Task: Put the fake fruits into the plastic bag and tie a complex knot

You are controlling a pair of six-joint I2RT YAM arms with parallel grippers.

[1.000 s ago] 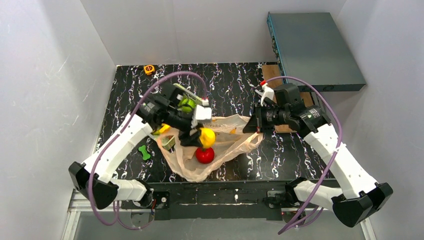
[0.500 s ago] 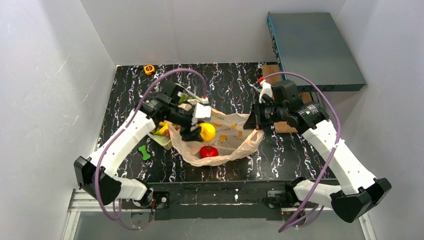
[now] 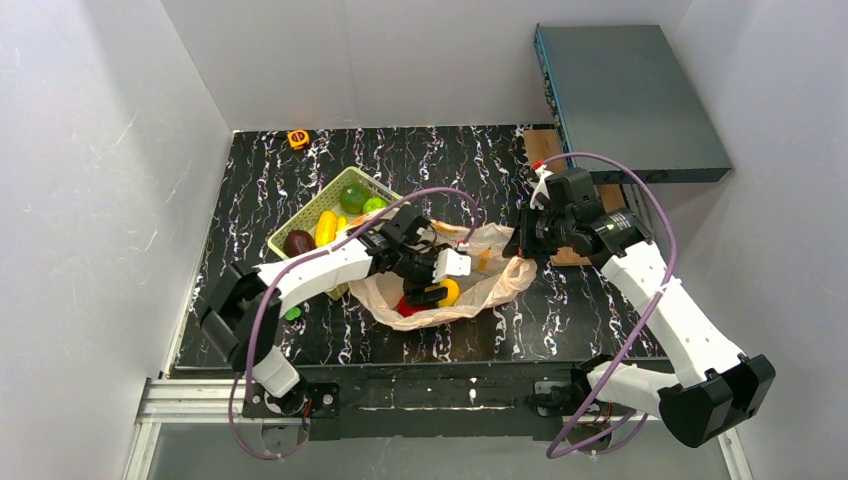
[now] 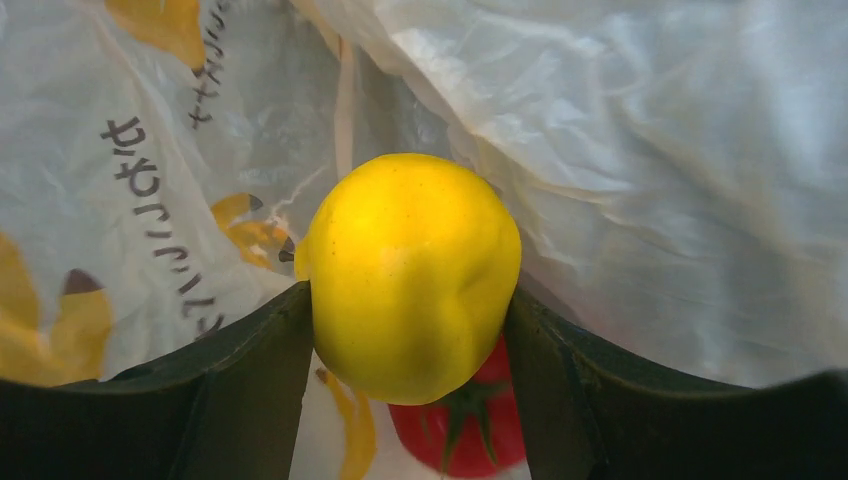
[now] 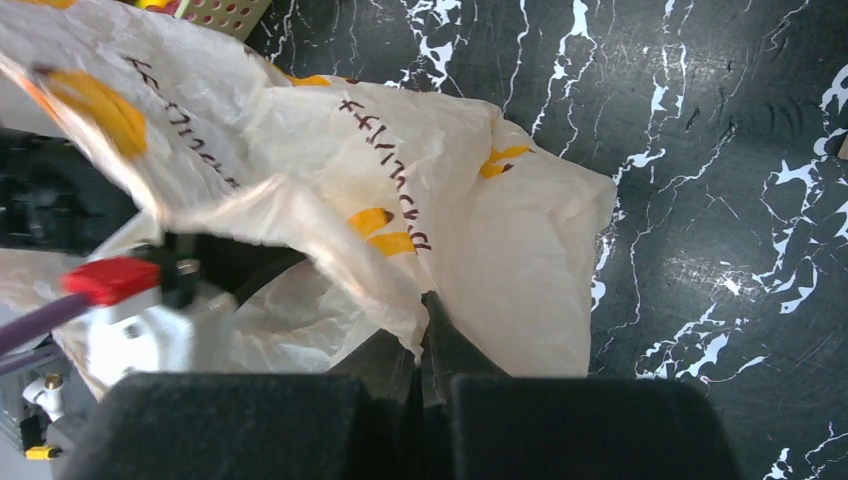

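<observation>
**Yellow fruit gripped inside the open bag**

Black, white-veined surface (image 3: 450, 160), walled in white on three sides. Grey-blue box (image 3: 630, 90) raised at the far right corner.

Mid-surface: the plastic bag (image 3: 492, 288), peach-tan and crumpled, printed with dark lettering and yellow marks, mouth gaping upward. Inside, low in the bag: a red fruit (image 3: 408, 306) with a green stalk-star. Just above that, also within the bag walls: a yellow fruit (image 3: 451, 291), clamped from both sides by the left hand (image 3: 440, 293). Seen from the left wrist: dark fingers (image 4: 250, 390) pressed flat against the yellow skin left and right, the red fruit partly hidden beneath. Touching or apart, cannot tell.

Right hand (image 3: 520, 250) at the bag's right rim, fingers together, pinching a fold of the thin plastic and holding that edge up.

Left of the bag, close by, with the left arm crossing over the gap: a light green slotted basket (image 3: 309, 204), set cornerwise. In it: a dark purple plum (image 3: 298, 242) toward the near left corner, a yellow banana (image 3: 325, 228) beside it, two green round fruits (image 3: 352, 197) at the far end.

By the basket's near side, half hidden under the left arm: a small green toy (image 3: 290, 313). At the far edge of the surface: a small yellow-orange object (image 3: 298, 138), too small to name.
</observation>
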